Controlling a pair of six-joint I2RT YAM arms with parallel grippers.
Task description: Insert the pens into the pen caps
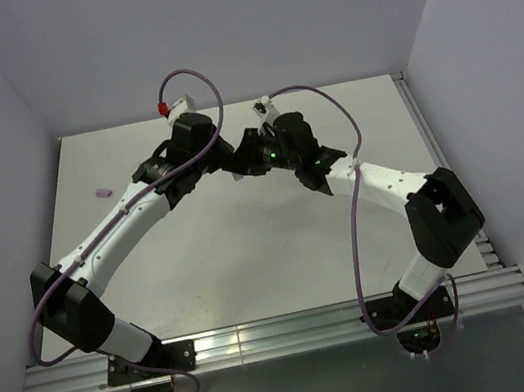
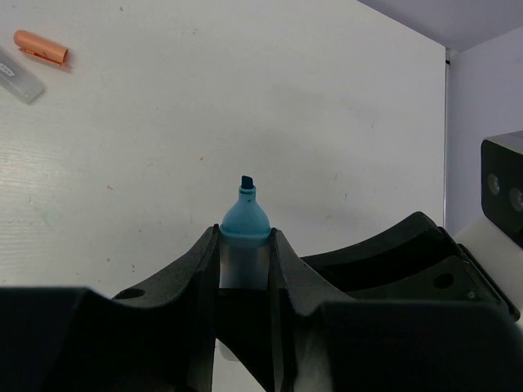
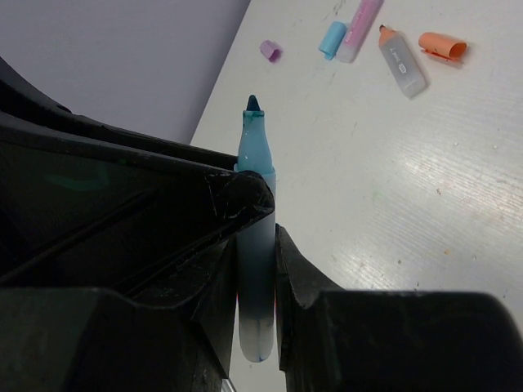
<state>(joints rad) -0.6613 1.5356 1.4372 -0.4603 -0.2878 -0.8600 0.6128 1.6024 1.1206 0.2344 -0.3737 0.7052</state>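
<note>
The left pincer is pinching one light blue pen just under its shoulder. The bare chisel tip pokes out past the fingertips. The right pincer is pressed together on the same pen, lower on its barrel, so both pincers pinch it at once. The left pincer's black finger sits just beyond the right one's fingers.

Ahead of the right pincer's fingertips and off to its right, five things lie on the table, well apart from the held pen. They are one purple cap, one blue cap just beside one pink pen, one clear pen with an orange tip, and one orange cap near it. That makes three pens and three caps, every cap off its pen. Seen from the left pincer, the orange cap and the clear pen lie far ahead, to its left.
</note>
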